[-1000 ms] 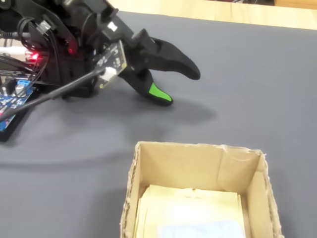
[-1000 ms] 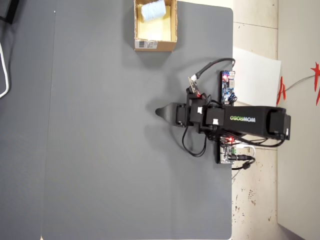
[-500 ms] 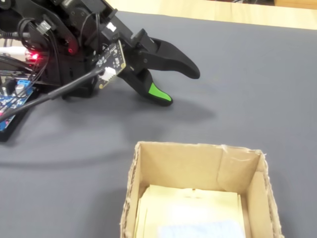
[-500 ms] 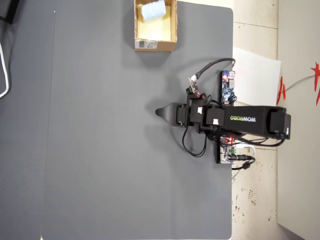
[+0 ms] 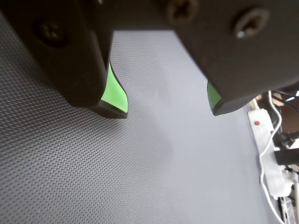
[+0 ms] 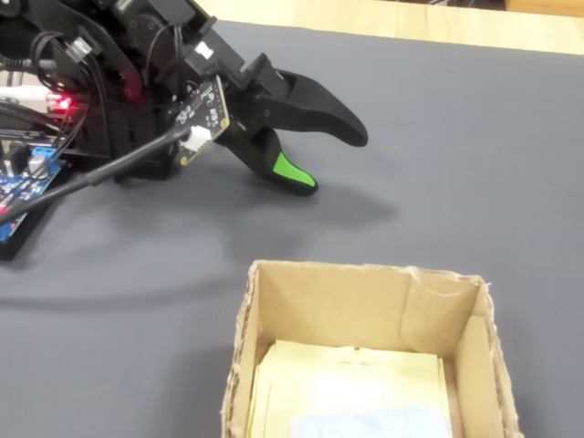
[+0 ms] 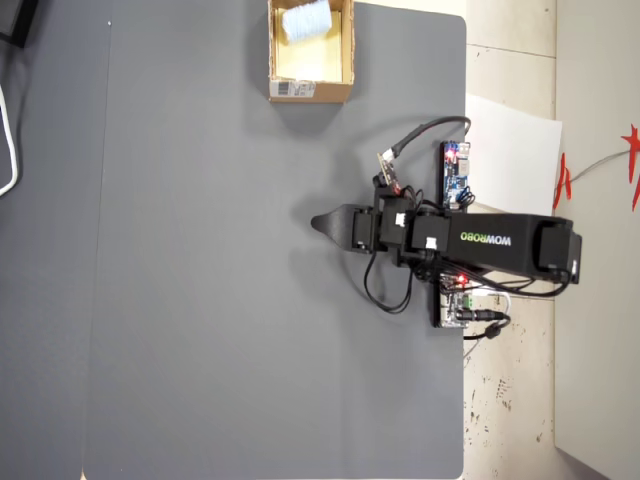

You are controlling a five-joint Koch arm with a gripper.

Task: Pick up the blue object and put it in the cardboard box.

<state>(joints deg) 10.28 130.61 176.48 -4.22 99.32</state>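
Grey, finely textured matting [image 7: 200, 300] covers the worktop, and the cardboard box [image 7: 311, 90] sits at its top edge in the overhead view, its printed white label facing down the mat. Inside the box, on a pale yellowish lining, lies the blue object [image 7: 305, 20], a soft, almost white block near the far end; in the fixed view only its upper edge [image 6: 365, 424] shows at the bottom of the picture. The gripper [image 6: 333, 157] hangs low over bare mat, well apart from the box, towards the mat's right edge in the overhead view. Its black jaws with green inner pads stand apart with a clear gap between them and nothing held; the wrist view shows only mat through the gap [image 5: 168, 109]. A white power strip [image 5: 268, 149] lies at the mat's edge in the wrist view.
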